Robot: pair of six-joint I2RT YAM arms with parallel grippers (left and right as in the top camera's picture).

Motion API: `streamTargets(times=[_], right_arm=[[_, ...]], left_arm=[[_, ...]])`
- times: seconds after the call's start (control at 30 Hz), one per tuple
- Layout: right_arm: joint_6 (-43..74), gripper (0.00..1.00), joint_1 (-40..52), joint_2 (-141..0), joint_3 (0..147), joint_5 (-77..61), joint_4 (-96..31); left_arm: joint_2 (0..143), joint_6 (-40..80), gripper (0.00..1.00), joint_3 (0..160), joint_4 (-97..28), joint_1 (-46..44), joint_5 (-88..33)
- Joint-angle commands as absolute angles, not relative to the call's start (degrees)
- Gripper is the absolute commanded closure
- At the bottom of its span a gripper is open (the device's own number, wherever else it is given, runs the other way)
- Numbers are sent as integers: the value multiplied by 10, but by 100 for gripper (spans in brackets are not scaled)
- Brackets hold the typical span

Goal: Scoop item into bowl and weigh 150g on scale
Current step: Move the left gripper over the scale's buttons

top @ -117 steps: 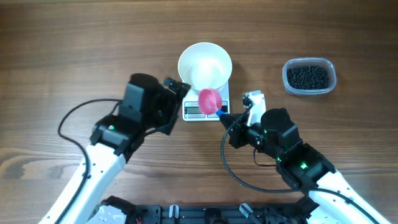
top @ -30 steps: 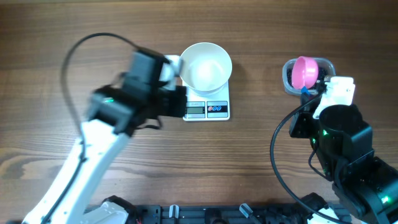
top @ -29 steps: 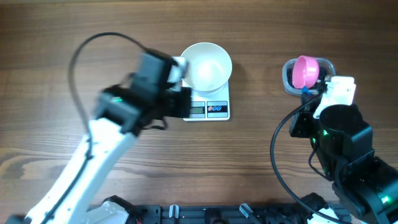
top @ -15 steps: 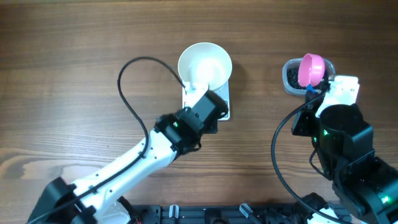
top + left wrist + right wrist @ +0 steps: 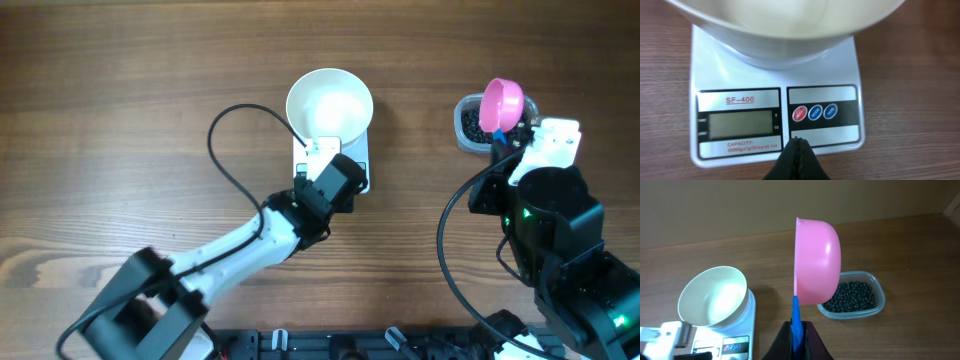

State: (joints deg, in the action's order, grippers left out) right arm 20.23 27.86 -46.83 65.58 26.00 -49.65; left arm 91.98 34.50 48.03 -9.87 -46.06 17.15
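Left hand (image 5: 797, 145) (pressed together) may lean on the scale (image 5: 715, 60), its display blank; right hand (image 5: 797, 328) pinches the pink scoop (image 5: 815, 262).

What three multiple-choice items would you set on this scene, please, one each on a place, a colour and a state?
1. Where does the bowl stand?
A. beside the scale
B. on the scale
C. under the scale

2. What colour is the cup of the scoop?
A. green
B. yellow
C. pink

3. How is the left gripper?
A. shut and empty
B. wide open
C. shut on the scoop

Answers:
1 B: the left wrist view shows the bowl's base resting on the scale's platform.
2 C: the right wrist view shows a pink cup above a blue handle.
3 A: its fingertips meet with nothing between them, at the scale's front edge.
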Motion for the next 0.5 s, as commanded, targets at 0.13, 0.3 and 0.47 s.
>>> streamTargets(times=[0.13,0.3,0.47], right_arm=[[196,96,275,-468,667,270,-493],[196,96,275,-470,667,270,-493],[196,96,275,-483,667,270,-493]], left_arm=[[949,303,96,474,-62,-438,137],[966,288,96,474,-37,-419,101],[974,272,96,475,-28,-416,86]])
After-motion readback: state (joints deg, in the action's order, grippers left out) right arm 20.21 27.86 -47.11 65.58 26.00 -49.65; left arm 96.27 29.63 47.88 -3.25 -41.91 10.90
